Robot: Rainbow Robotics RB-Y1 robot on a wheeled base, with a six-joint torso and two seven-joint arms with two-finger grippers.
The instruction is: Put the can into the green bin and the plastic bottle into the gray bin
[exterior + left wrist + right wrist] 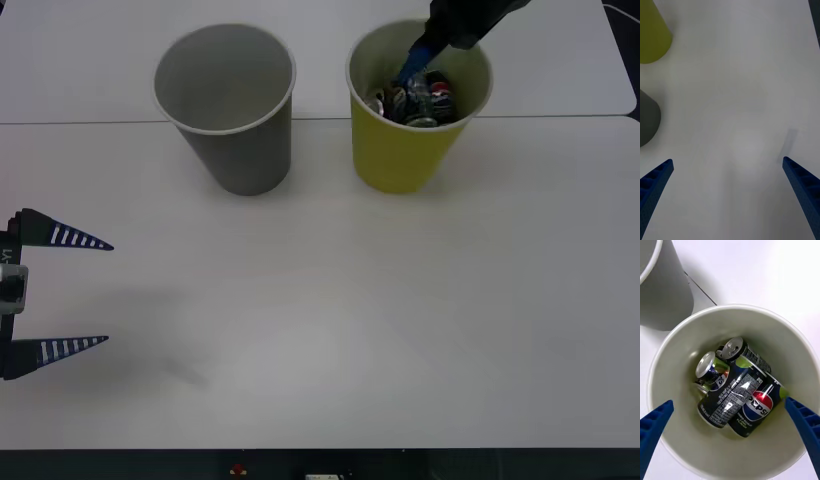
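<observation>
Hovering over the green bin [405,150] at the far right of the counter [330,320], your right end effector [730,427] is spread wide, its blue fingers [657,423] holding nothing. Look down through the right wrist view: several cans lie heaped at the bottom of that bin. The can [713,369], silver-topped with a pull tab and a green mark on its dark side, rests tilted among them, touching a black Pepsi can [752,408] beside it. A third can [741,350] lies just beyond. The gray bin [228,110] stands upright to the left of the green one, near it but apart. Your left end effector [85,293] waits at the near left edge of the counter, fingers wide apart, gripping nothing, well away from both bins.
</observation>
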